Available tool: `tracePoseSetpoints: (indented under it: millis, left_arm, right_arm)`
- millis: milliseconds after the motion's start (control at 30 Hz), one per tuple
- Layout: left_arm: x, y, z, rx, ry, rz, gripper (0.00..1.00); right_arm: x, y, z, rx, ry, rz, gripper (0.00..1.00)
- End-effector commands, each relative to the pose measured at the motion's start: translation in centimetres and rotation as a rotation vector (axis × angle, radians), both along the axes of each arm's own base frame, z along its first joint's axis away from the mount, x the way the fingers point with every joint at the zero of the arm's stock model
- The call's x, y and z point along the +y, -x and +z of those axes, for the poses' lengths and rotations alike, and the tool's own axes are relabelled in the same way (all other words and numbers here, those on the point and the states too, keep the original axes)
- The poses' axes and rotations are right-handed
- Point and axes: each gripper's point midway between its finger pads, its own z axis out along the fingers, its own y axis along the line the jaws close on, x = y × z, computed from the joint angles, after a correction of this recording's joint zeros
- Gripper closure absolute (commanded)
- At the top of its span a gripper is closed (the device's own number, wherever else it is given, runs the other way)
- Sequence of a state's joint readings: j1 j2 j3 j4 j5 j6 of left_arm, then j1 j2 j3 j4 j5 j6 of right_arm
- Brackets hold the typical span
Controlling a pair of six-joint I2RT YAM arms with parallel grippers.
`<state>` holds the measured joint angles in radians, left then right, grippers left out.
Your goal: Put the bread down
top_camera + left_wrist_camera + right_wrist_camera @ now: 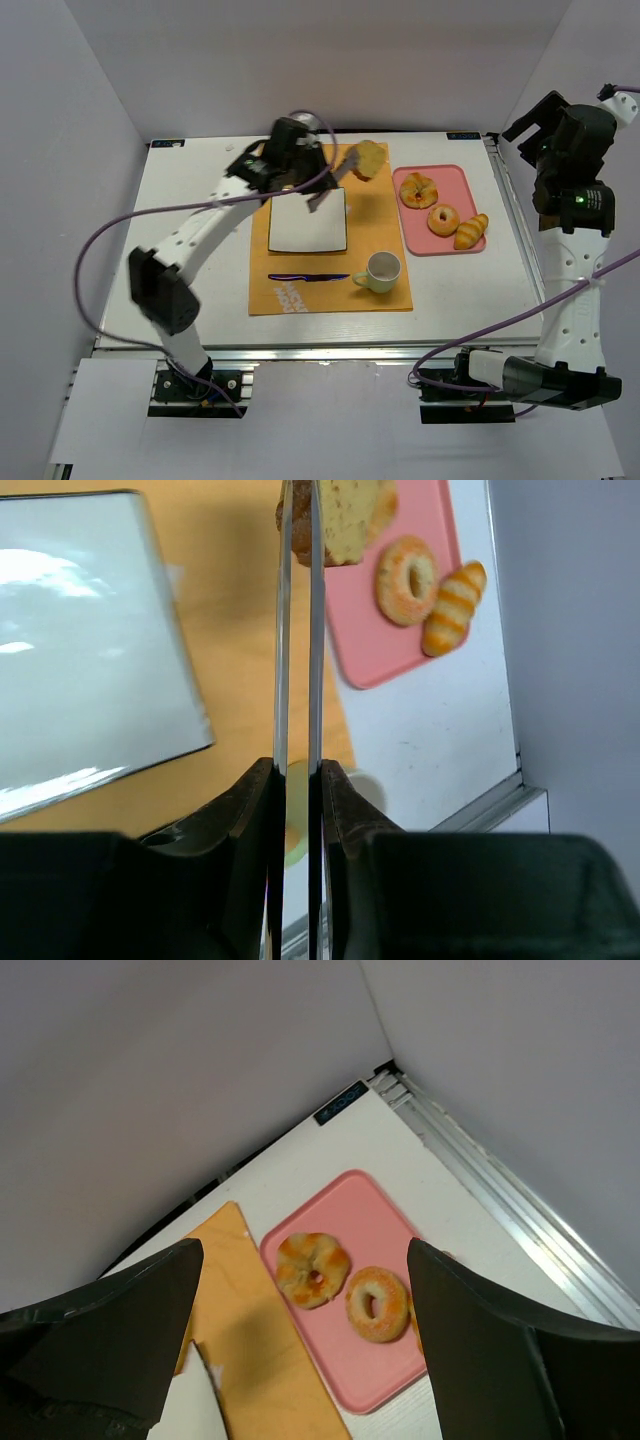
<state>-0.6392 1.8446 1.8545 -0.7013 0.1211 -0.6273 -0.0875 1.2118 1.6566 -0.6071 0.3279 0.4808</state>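
The bread (368, 158) hangs in the air over the far edge of the orange mat (330, 285), between the white plate (307, 220) and the pink tray (460, 185). You hold it in thin tongs (315, 660), and your left gripper (297, 780) squeezes them together to keep the bite. The plate's far right corner lies nearest, probably your target. Your right gripper (305, 1260) is spread wide and idle above the table's far right corner.

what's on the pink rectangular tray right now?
Three pastries on the pink tray: a twisted glazed bun, a ring doughnut, a striped croissant. Tray surface beneath them is bare.
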Motion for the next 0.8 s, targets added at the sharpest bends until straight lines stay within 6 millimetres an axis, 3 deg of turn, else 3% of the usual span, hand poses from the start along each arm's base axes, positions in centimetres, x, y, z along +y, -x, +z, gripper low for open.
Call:
tracePoseSetpoints:
  millis: [0,33,67,100,133,267,400,567,767]
  left_arm:
    - [7.1,1.1,1.5,-0.049,-0.047,0.128,1.00]
    - [8.6,1.9,-1.5,0.001,-0.096,0.150,1.00]
    - [10.0,2.1,-2.1,0.010,-0.100,0.175,1.00]
    - [11.0,2.8,-1.6,-0.006,-0.083,0.185,1.00]
    - [11.7,3.5,-3.8,0.032,-0.097,0.184,1.00]
    - [13.1,4.6,-6.3,0.076,-0.123,0.178,1.00]
    - [13.8,5.5,-8.4,0.122,-0.165,0.177,1.00]
    - [16.1,5.8,-9.3,0.126,-0.249,0.261,1.00]
    - [17.9,6.0,-7.9,0.099,-0.290,0.331,0.52]
  right_arm:
    - [1.4,-0.9,1.5,-0.067,-0.023,0.069,0.11]
    - [1.6,-1.1,1.3,-0.065,-0.024,0.078,0.11]
    - [1.6,-1.2,1.4,-0.067,-0.026,0.081,0.11]
    - [1.7,-1.3,1.2,-0.063,-0.029,0.085,0.11]
    - [1.8,-1.4,1.1,-0.062,-0.032,0.089,0.11]
    - [2.0,-1.7,1.0,-0.059,-0.039,0.099,0.11]
    - [2.2,-1.7,0.6,-0.053,-0.046,0.107,0.11]
    - [2.3,-1.5,-0.1,-0.041,-0.050,0.114,0.11]
    - [2.6,-1.4,-0.6,-0.033,-0.057,0.125,0.11]
